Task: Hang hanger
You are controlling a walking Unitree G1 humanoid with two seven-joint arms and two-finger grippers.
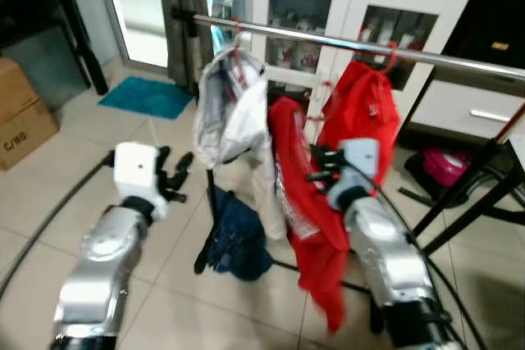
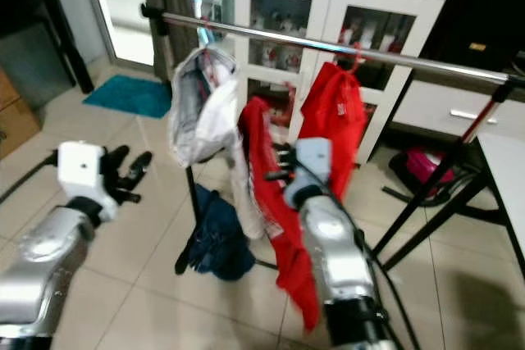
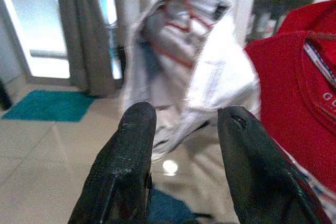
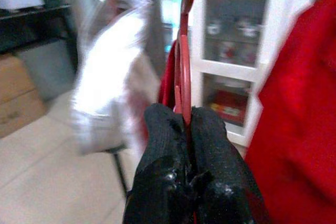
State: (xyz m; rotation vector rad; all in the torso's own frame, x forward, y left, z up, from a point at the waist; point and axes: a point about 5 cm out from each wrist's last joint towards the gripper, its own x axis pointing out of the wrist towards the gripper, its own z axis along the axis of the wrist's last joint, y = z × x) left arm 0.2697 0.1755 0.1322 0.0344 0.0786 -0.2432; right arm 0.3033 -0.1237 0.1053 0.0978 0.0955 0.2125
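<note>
two grippers up in front of a clothes rack. right gripper, nearest to the work, has its black fingers pressed together on the thin red plastic hanger, pinching it low on the neck; the hanger rises straight up out of the pinch in the right wrist view. a loose red garment drapes from that hanger and hangs down past the right forearm, well below the rail. so the task's thing is in the right gripper, in the gap between the two clothes already hung, not yet on the rail.

left gripper is off to the left, fingers spread with nothing between them, pointing toward the white and grey garment but apart from it.

farther back: long horizontal chrome rail of the rack, carrying the white and grey garment on its left part and a second red garment to the right. a dark blue cloth lies on the tiled floor by the rack's foot. behind stands a white cabinet with glass doors, with a teal mat by the doorway.

step in hand, as i read it: carry-and-lift, hanger gripped, hook not over the rail yet. next move calls for raising the right gripper until the hook clears the rail, centred in the free stretch between the two hung garments, then lowering it on and opening. hook tip itself is cut off at the frame edge, so i cannot tell its facing; check before committing.
</note>
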